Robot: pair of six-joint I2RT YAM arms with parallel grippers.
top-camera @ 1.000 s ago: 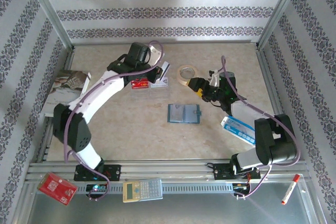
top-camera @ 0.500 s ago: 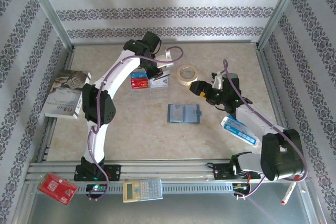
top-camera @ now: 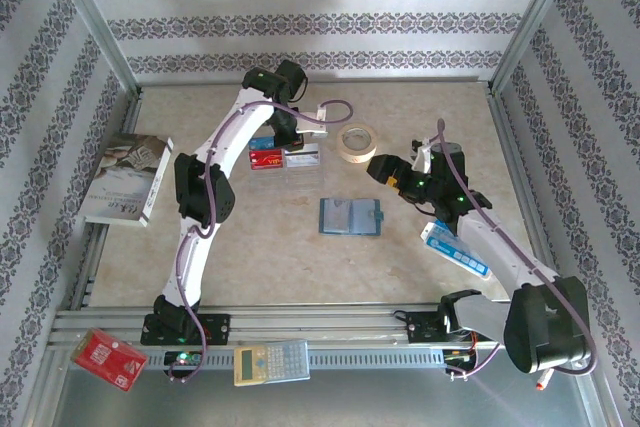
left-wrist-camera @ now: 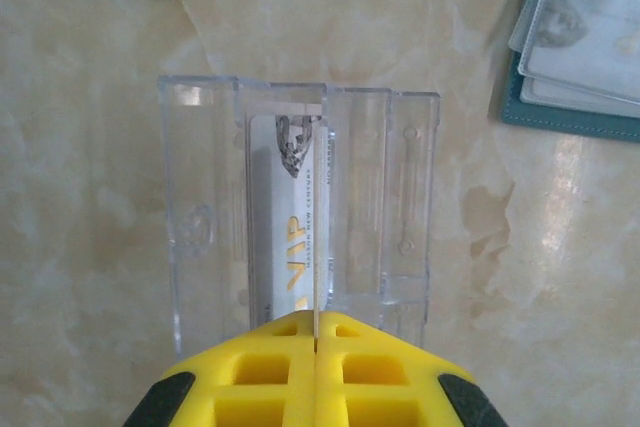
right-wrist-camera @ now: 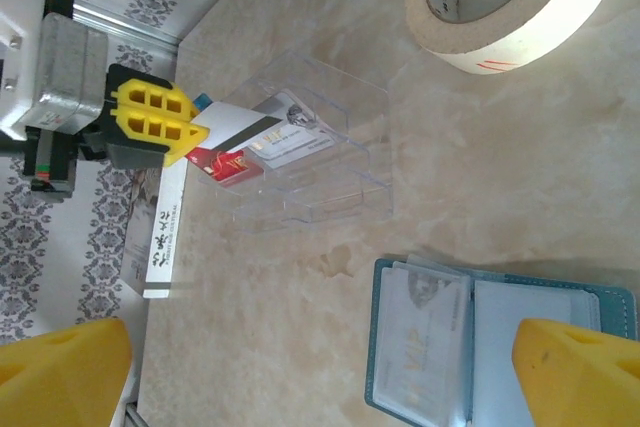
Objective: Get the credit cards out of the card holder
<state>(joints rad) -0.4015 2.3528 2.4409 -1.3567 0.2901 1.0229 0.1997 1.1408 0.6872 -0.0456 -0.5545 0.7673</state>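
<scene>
1. I look down from the top and see my left arm stretched to the far side of the desk (top-camera: pixel 250 247).
2. My left claw (left-wrist-camera: pixel 315 332) has its yellow fingers pressed together. It is pinching a white card (right-wrist-camera: pixel 235 125) with a dark stripe.
3. The far end of that card sits in a clear plastic stand (right-wrist-camera: pixel 330 177).
4. A silver card (left-wrist-camera: pixel 290 247) with a little picture and gold letters is in the stand too.
5. A red card (top-camera: pixel 265 158) is in the stand too, on its left side.
6. The card holder (top-camera: pixel 352 217) is a small blue-green wallet. It lies open and flat near the middle of the desk, closer to me than the stand.
7. I can see more cards (right-wrist-camera: pixel 425 342) tucked in its clear pockets.
8. My right claw (top-camera: pixel 383 171) is spread wide and holds nothing. It is near the wallet but not touching it.
9. A roll of tape (top-camera: pixel 355 142) lies flat between the stand and my right claw.
10. A blue and white packet (top-camera: pixel 455 247) lies partly under my right arm.
11. A book (top-camera: pixel 125 179) is at the left edge of the desk.
12. A calculator (top-camera: pixel 270 362) and a red board (top-camera: pixel 108 359) lie on the metal ledge at the front.
</scene>
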